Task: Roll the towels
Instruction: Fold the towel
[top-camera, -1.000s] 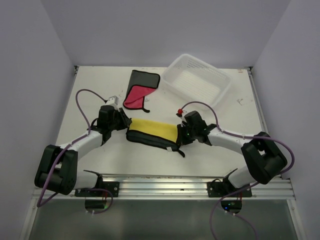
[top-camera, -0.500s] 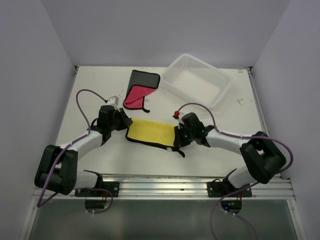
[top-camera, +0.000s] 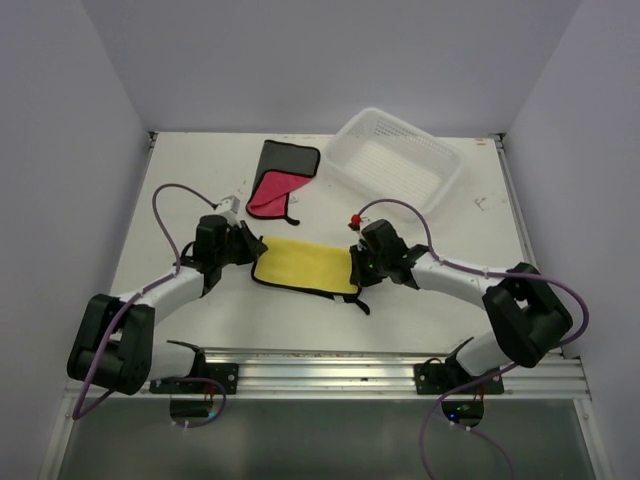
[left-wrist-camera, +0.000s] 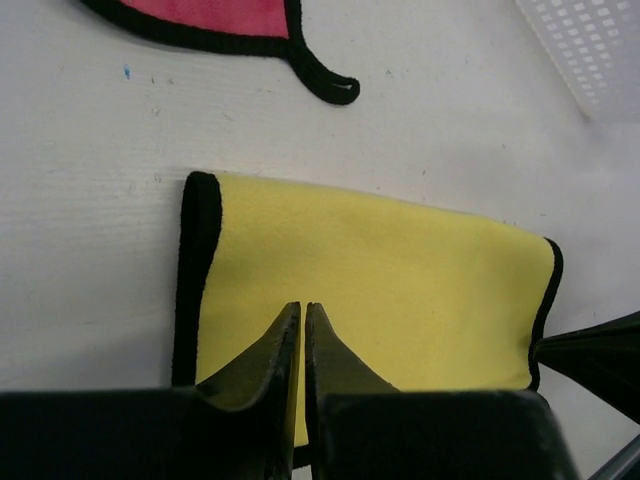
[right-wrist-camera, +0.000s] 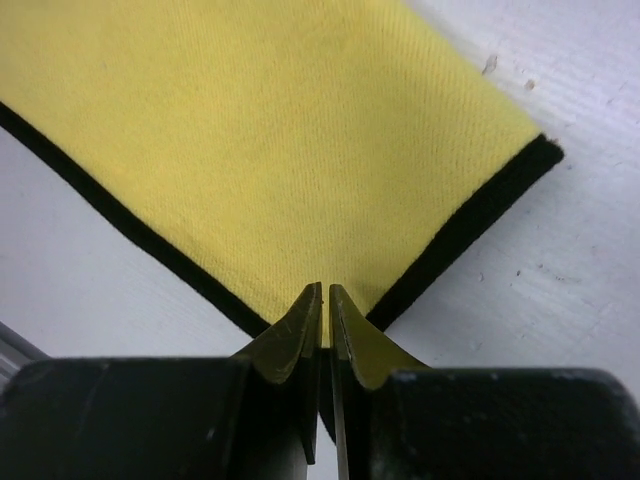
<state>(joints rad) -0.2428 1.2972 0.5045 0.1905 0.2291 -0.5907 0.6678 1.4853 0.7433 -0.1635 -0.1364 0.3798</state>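
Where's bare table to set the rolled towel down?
Free: the back-left corner, left of the red towel; the patch on the near side of the basket, by the right edge; the strip between the yellow towel and the near rail. Crowded: mid-table, where the left gripper and right gripper flank it.

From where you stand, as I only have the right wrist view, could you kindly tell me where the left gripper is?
Observer: The left gripper is at the opposite end of the yellow towel, jaws nearly together above it.
Operator: Thank you; is another towel waiting?
Observer: Yes, a red towel lies folded behind the yellow one, not touching it.
Operator: Anything beside it?
Observer: A white basket sits to its right.
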